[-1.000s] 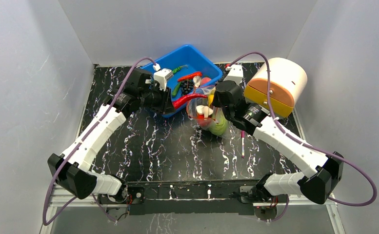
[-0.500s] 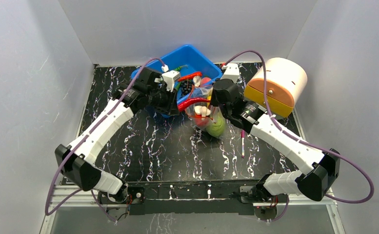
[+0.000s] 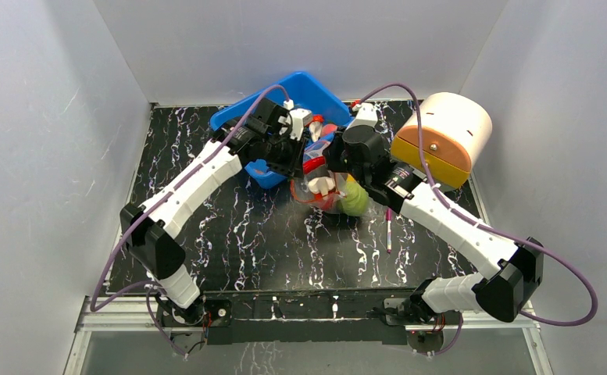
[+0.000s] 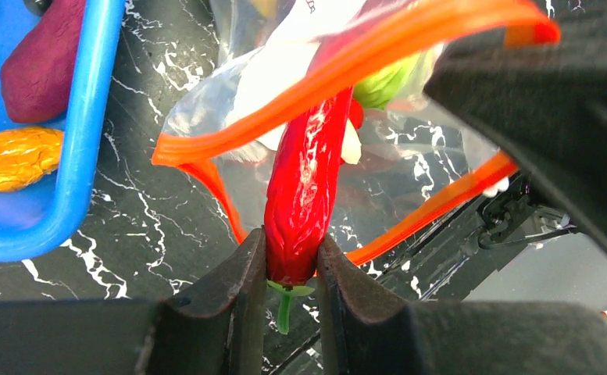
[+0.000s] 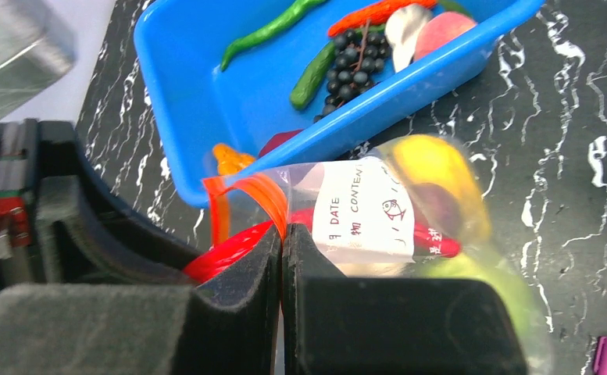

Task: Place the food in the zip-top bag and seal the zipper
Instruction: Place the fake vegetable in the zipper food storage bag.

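Clamped on chili (image 4: 308, 180) near its stem with left gripper (image 4: 284, 269); pinching bag (image 5: 362, 211) mouth beside zipper (image 4: 347, 62) with right gripper (image 5: 281, 262). Likely light, slick, rigid; best fed tip-first into flimsy film.

Rig feed | I see the clear zip-top bag (image 3: 325, 187) open, just beside the blue tub (image 5: 191, 94) | zipper (image 4: 347, 58): orange strip gaping, unsealed | red chili (image 4: 304, 183) pointing into the mouth | green melon (image 3: 355, 201), white mushroom (image 3: 321, 185) inside
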Motion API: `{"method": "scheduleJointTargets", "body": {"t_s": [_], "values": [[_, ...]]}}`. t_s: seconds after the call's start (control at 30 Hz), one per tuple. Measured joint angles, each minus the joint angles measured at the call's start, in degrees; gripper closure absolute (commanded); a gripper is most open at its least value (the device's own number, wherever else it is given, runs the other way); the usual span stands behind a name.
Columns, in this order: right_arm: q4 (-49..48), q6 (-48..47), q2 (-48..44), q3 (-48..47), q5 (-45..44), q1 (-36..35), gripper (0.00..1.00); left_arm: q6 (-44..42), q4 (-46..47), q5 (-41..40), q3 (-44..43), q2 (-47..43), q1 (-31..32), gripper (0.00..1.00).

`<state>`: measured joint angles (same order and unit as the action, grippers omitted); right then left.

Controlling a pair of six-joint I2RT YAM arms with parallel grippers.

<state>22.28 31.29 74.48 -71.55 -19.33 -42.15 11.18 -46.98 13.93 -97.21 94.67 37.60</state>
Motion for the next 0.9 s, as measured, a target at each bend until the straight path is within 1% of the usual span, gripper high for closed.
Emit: {"method": "scheduleJointTargets", "body": {"t_s": [0.17,0.27,0.37,0.43,0.5,0.63,0.73,0.83,0.9], "values": [[-0.26,1.68,0.00,0.13,3.52,0.00,1.00,1.44,0.94,-0.17,-0.59,1.62,0.92,0.76],[-0.37,2.12,-0.11,0.22,4.70,0.00,1.00,2.54,4.42,-0.07,1.07,0.76,0.98,0.62],[-0.72,2.32,-0.76,1.03,5.60,0.00,1.00,3.85,8.28,0.20,3.45,-0.09,0.98,0.50],[-0.52,2.29,-1.27,1.60,6.01,0.00,1.00,4.46,10.03,0.20,4.28,-0.28,1.05,0.40],[-0.26,2.29,-1.77,2.03,6.23,0.00,1.00,4.90,10.73,0.09,4.48,-0.46,1.05,0.34],[0.17,2.29,-2.80,2.05,6.16,-0.02,1.00,5.46,10.91,-1.95,4.48,-1.86,1.14,0.33],[0.24,2.29,-3.72,2.03,6.12,-0.11,1.00,5.77,10.56,-4.31,4.55,-4.68,1.14,0.33],[0.22,2.29,-4.39,2.03,6.01,-0.11,1.00,5.81,10.58,-6.10,5.57,-9.90,1.14,0.37],[0.17,2.27,-4.55,2.03,6.23,-0.11,1.00,4.68,12.20,-4.87,7.43,-14.34,1.11,0.38]]}}
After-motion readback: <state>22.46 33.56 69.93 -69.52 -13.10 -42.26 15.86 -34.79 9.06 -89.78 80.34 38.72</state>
